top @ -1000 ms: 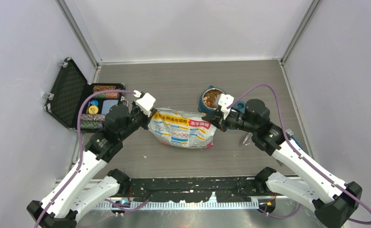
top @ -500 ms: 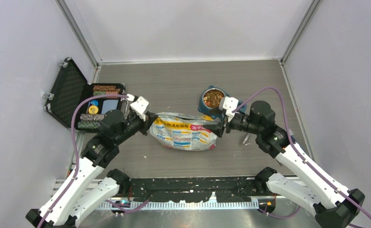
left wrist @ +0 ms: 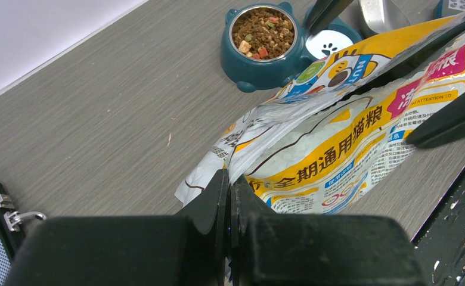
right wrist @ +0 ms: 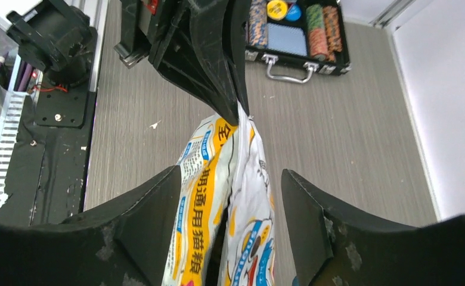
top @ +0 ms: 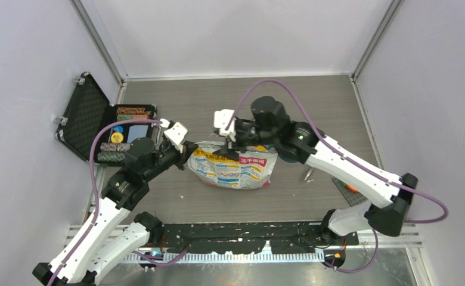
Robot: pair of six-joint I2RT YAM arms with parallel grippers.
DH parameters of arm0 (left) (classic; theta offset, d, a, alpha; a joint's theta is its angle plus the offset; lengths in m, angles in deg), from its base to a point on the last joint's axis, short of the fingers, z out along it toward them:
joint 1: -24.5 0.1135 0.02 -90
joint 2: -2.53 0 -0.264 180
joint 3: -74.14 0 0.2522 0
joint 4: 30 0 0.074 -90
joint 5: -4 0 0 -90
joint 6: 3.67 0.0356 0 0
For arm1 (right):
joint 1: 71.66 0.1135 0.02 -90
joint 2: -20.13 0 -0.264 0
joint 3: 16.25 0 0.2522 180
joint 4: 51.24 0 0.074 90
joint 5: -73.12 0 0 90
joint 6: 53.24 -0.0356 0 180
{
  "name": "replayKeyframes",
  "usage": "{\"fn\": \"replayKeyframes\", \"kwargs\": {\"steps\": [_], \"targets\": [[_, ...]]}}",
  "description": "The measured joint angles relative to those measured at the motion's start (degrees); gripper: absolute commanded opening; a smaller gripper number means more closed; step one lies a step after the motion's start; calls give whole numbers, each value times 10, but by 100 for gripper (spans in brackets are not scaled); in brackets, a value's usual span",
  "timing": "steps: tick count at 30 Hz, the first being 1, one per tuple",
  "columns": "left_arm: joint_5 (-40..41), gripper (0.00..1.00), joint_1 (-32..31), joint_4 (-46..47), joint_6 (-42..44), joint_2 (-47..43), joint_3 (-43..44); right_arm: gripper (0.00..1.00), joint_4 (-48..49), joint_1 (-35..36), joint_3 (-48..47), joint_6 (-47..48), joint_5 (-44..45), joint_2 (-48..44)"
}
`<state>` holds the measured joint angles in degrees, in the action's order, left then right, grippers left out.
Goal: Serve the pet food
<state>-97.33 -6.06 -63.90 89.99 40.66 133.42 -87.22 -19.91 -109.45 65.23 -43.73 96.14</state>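
Observation:
The pet food [left wrist: 263, 31], brown kibble with a few coloured bits, fills a teal bowl [left wrist: 248, 67]; in the top view my right arm hides it. A yellow and white cat food bag [top: 233, 168] is held up over the table. My left gripper [left wrist: 230, 179] is shut on the bag's left corner [top: 189, 156]. My right gripper [right wrist: 230, 177] hangs open over the bag [right wrist: 218, 196], one finger on each side of its slit mouth, not touching. From above, the right gripper [top: 231, 148] sits at the bag's upper edge.
An open black case of poker chips [top: 102, 128] lies at the left wall. A metal scoop [left wrist: 380, 13] rests beyond the bowl. A black base plate [top: 242, 235] runs along the near edge. Grey walls close in three sides.
My right gripper let go of the bag's right end and opened. The right arm swung left over the bowl to the bag's upper edge. My left gripper keeps its hold.

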Motion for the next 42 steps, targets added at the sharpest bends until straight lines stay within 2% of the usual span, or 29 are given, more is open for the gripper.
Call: {"fn": "replayKeyframes", "kwargs": {"steps": [4, 7, 9, 10, 11, 12, 15, 16, 19, 20, 21, 23, 33, 34, 37, 41, 42], "targets": [[0, 0, 0, 0, 0, 0, 0, 65, -75, 30, -78, 14, 45, 76], [2, 0, 0, 0, 0, 0, 0, 56, -111, 40, -102, 19, 71, 107], [2, 0, 0, 0, 0, 0, 0, 42, -136, 46, -110, 23, 89, 118], [3, 0, 0, 0, 0, 0, 0, 19, -145, 49, -114, 26, 97, 122], [3, 0, 0, 0, 0, 0, 0, 12, -155, 53, -120, 26, 105, 125], [4, 0, 0, 0, -1, 0, 0, 7, -164, 56, -126, 30, 114, 128], [4, 0, 0, 1, -2, -1, 0, 5, -186, 63, -147, 27, 138, 137], [4, 13, 0, 1, -2, -1, 0, 5, -190, 64, -151, 27, 143, 139], [2, 72, 0, 3, 2, -2, 0, 5, -200, 69, -157, 27, 155, 141], [2, 86, 0, 11, 0, -4, 0, 5, -203, 70, -159, 26, 158, 141], [1, 93, 0, 19, 2, -7, 0, 5, -204, 70, -160, 26, 158, 141], [-3, 99, 1, 42, 2, -14, 0, 5, -208, 70, -162, 26, 158, 141], [-44, 99, 4, 98, 29, -32, -44, 5, -237, 69, -176, 26, 143, 141], [-60, 95, 6, 105, 33, -31, -52, 5, -238, 68, -176, 26, 140, 141], [-116, 71, 8, 126, 43, -24, -75, 5, -249, 62, -181, 28, 122, 141], [-171, 52, 9, 146, 52, 2, -78, 5, -288, 56, -200, 47, 91, 145], [-181, 42, 9, 149, 54, 11, -78, 5, -302, 54, -207, 54, 80, 147]]}}
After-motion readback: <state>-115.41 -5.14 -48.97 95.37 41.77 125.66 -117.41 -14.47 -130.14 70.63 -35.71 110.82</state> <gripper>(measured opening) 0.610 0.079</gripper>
